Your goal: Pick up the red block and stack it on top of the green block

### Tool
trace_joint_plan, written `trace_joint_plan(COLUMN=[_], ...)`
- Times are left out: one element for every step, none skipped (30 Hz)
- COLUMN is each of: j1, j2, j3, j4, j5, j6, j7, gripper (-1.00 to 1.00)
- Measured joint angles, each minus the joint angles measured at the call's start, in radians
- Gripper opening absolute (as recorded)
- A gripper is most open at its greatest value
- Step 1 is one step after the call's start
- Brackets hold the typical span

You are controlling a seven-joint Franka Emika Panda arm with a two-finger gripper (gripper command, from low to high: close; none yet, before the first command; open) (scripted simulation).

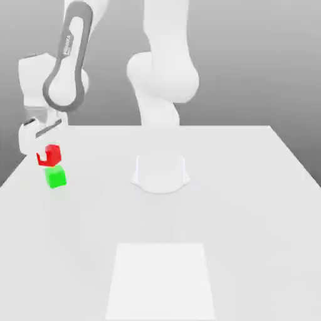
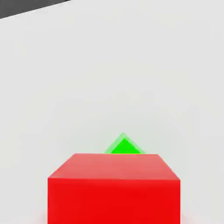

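Just below the tool (image 1: 46, 155), the green block (image 1: 56, 177) sits on the white bench (image 1: 238, 200), near the exterior view's left edge. The tool is clamped tight on the red block (image 1: 50, 155), a glossy cube held slightly above the green one. From the hand view, the red block (image 2: 113, 188) hides most of the green block (image 2: 124, 146); one corner peeks past.
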Motion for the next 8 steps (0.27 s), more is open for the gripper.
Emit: trace_joint_plan(j1=[0.006, 0.012, 0.019, 0.024, 0.027, 0.032, 0.031, 0.030], j2=[0.010, 0.021, 0.031, 0.042, 0.052, 0.063, 0.073, 0.083], j3=[-0.002, -0.002, -0.005, -0.005, -0.003, -0.003, 0.003, 0.009], j4=[0.000, 0.000, 0.000, 0.000, 0.000, 0.000, 0.000, 0.000], j5=[0.015, 0.030, 0.045, 0.061, 0.077, 0.094, 0.111, 0.127], j6=[0.008, 0.016, 0.024, 0.032, 0.040, 0.048, 0.056, 0.064], j7=[-0.010, -0.021, -0.032, -0.043, -0.054, -0.066, -0.078, -0.091], gripper=[-1.00, -1.00, -1.00, -1.00, -1.00, -1.00, -1.00, -1.00])
